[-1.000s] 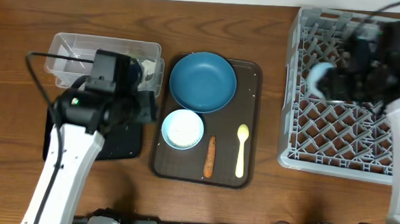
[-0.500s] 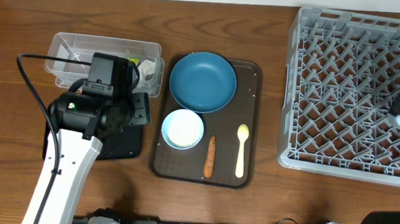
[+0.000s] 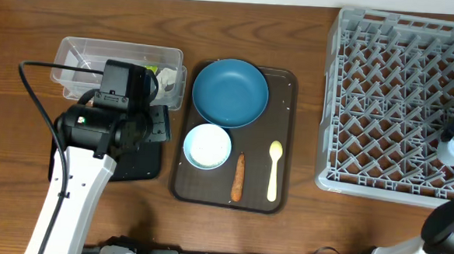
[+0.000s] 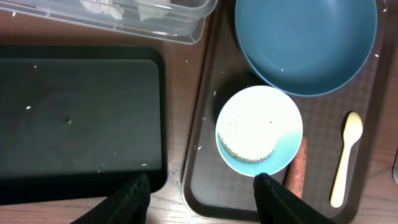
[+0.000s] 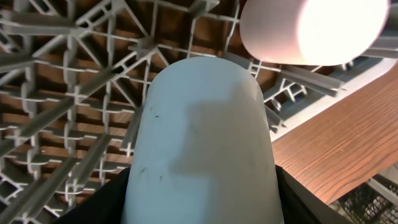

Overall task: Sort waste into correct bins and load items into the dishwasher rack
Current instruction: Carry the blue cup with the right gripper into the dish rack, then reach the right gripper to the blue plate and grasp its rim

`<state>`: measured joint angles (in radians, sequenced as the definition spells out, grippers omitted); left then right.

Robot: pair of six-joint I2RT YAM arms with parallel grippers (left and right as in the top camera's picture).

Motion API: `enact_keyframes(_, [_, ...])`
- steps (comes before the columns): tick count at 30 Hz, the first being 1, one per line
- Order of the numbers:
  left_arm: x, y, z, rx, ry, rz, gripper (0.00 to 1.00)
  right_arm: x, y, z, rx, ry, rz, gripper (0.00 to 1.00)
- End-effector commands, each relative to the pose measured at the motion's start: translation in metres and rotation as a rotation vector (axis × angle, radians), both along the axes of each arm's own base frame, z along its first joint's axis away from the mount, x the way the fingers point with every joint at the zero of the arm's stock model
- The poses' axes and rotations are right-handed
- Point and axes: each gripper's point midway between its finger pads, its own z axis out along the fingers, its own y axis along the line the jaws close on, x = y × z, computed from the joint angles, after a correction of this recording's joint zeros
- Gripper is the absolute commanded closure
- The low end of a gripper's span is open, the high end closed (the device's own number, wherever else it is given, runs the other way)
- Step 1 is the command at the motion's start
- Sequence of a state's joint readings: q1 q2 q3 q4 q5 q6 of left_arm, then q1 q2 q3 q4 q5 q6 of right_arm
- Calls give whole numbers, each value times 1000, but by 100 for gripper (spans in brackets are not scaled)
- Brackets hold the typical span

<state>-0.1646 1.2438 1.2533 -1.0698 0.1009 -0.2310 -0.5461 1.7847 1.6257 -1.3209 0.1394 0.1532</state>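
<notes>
On your wooden table, right gripper grips the small blue cup over the dishwasher rack; left gripper gapes empty.

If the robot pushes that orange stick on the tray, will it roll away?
Probably it rolls a little: the orange stick looks long and rounded. The raised rim of the brown tray would likely stop it. It looks thin, so it is probably light.

**A:** Overhead view's bright, evenly lit and sharp, with only soft shadows. Right wrist is rougher though: the pinkish-white cup at 1 o'clock is blown out to pure white.

**B:** Yep, and the small blue cup is so close it's soft, with a grey shadow patch mid-frame. Left wrist's crisp and evenly lit.
</notes>
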Motion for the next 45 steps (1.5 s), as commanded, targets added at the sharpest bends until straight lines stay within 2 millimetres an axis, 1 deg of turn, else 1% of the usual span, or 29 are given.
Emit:
enact_keyframes(1, [2, 3, 2, 16, -5, -4, 44, -2, -2, -17, 23, 50, -21, 67])
enact_keyframes(4, [2, 3, 2, 16, -5, -4, 44, -3, -3, -26, 32, 78, -22, 55])
enact_keyframes(8, [2, 3, 2, 16, -5, -4, 44, -2, -3, -30, 38, 86, -22, 37])
enact_keyframes(11, [2, 3, 2, 16, -5, -4, 43, -1, -1, -30, 48, 80, -22, 19])
enact_keyframes(13, [2, 3, 2, 16, -5, -4, 43, 2, 2, -31, 70, 64, -20, 10])
enact_keyframes(17, [2, 3, 2, 16, -5, -4, 43, 7, 9, -32, 107, 40, -18, 6])
enact_keyframes(20, [2, 3, 2, 16, -5, -4, 44, 7, 13, -32, 128, 36, -16, 9])
enact_keyframes(24, [2, 3, 2, 16, -5, -4, 43, 12, 24, -31, 191, 5, -2, 11])
enact_keyframes(26, [2, 3, 2, 16, -5, -4, 43, 16, 31, -27, 217, -23, 18, 11])
enact_keyframes(29, [2, 3, 2, 16, -5, -4, 43, 25, 45, -13, 245, -92, 74, 12])
enact_keyframes(32, [2, 3, 2, 16, -5, -4, 43, 41, 67, 12, 255, -206, 161, 13])
enact_keyframes(34, [2, 3, 2, 16, -5, -4, 42, 55, 89, 34, 263, -304, 242, 13])
enact_keyframes(35, [2, 3, 2, 16, -5, -4, 42, 63, 103, 46, 273, -360, 306, 13])
enact_keyframes(38, [1, 3, 1, 17, -1, -4, 43, 83, 153, 83, 293, -515, 502, 12])
enact_keyframes(39, [0, 3, 1, 17, 2, -4, 42, 88, 169, 91, 291, -548, 555, 11])
enact_keyframes(40, [-1, 3, 1, 18, 7, -4, 43, 93, 186, 98, 287, -574, 607, 9])
enact_keyframes(42, [-3, 3, -1, 19, 15, -4, 42, 103, 221, 106, 288, -615, 713, 10])
enact_keyframes(44, [-5, 4, -3, 21, 25, -4, 42, 112, 257, 106, 299, -635, 810, 10])
enact_keyframes(45, [-6, 4, -4, 22, 30, -4, 42, 116, 271, 103, 299, -635, 844, 11])
